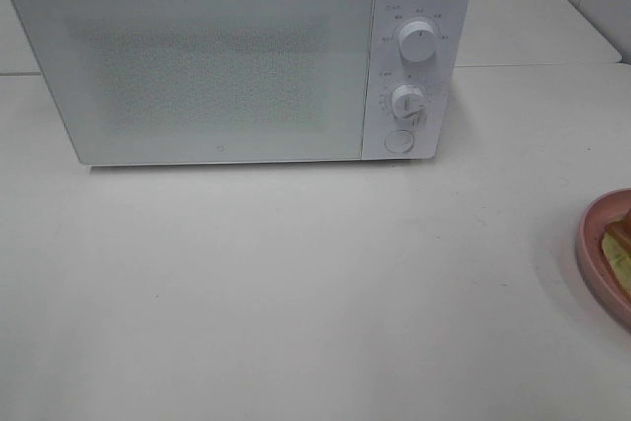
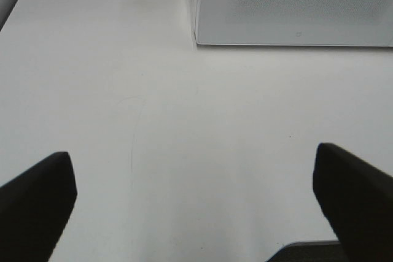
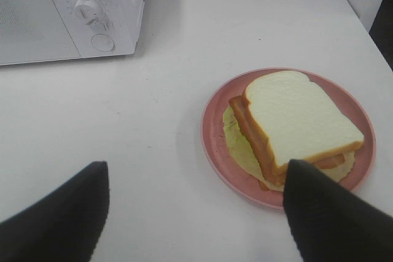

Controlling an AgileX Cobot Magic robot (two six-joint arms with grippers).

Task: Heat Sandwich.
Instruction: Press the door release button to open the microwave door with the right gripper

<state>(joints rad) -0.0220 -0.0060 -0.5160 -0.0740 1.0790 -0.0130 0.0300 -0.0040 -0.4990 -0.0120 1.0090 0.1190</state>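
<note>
Tools both spread wide, nothing held. Just ahead of right tool (image 3: 196, 170): sandwich (image 3: 301, 118) on pink plate (image 3: 215, 133), untouched. Under left tool (image 2: 191, 154): bare desk (image 2: 153, 90); farther ahead, microwave (image 1: 424, 7), door (image 1: 197, 66) shut. Likely best: door opened first, then fingers brought low to straddle near rim, plate kept level, bread unpinched.

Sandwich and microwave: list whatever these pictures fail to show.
1. Sandwich, exterior high: cut off by the right edge.
2. Sandwich, right wrist: one corner behind a jaw of the right gripper.
3. Microwave interior, all views: hidden by its closed door.
4. Dial markings, exterior high: too small to read.
</note>
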